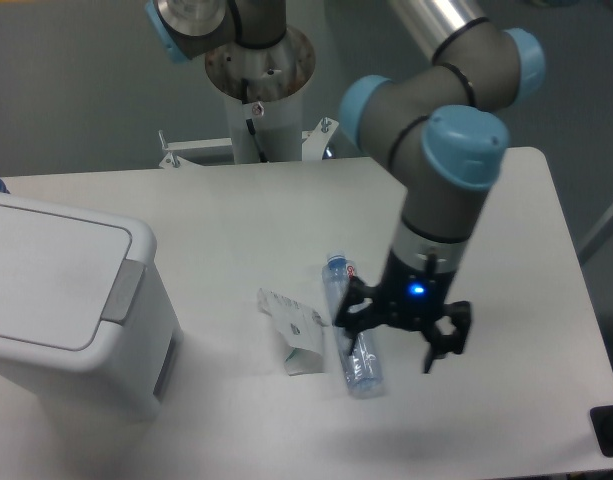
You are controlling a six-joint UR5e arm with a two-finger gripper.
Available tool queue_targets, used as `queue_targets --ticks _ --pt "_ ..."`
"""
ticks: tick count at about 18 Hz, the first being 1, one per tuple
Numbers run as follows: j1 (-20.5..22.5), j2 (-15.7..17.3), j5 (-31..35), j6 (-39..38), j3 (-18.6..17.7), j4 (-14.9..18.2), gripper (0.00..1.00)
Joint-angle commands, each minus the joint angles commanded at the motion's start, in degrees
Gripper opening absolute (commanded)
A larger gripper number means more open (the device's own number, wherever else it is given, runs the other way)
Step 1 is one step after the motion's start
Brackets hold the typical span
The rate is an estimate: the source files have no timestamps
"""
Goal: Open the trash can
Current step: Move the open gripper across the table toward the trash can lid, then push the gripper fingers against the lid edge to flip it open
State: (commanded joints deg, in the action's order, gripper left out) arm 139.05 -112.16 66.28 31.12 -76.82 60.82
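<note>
The trash can [56, 300] is a big white boxy bin at the left edge of the table. Its flat lid lies shut, and the grey push-button strip [124, 290] sits on the rim facing right. My gripper [396, 335] hangs over the middle of the table, far to the right of the bin and high above the bottle's right side. Its fingers are spread apart and hold nothing.
A clear plastic bottle [338, 285] lies on the table, its lower half partly hidden behind the gripper. A crumpled white carton [296, 335] lies just left of it. The robot's base column [258, 95] stands at the back. A dark object [611, 430] sits at the right front corner.
</note>
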Motion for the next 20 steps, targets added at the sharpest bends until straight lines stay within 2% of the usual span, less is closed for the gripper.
queue_targets --ticks 3,10,15,20 --pt "-0.62 3.25 -4.83 -2.64 -2.45 0.0 1.0" --pt "-4.66 9.93 -4.75 -8.18 -8.43 -0.35 1.0" --pt "-8.7 10.29 -4.93 -10.82 -8.44 -0.61 1.0" --pt "-9.24 9.77 -4.93 -10.56 -8.0 -0.7 1.0"
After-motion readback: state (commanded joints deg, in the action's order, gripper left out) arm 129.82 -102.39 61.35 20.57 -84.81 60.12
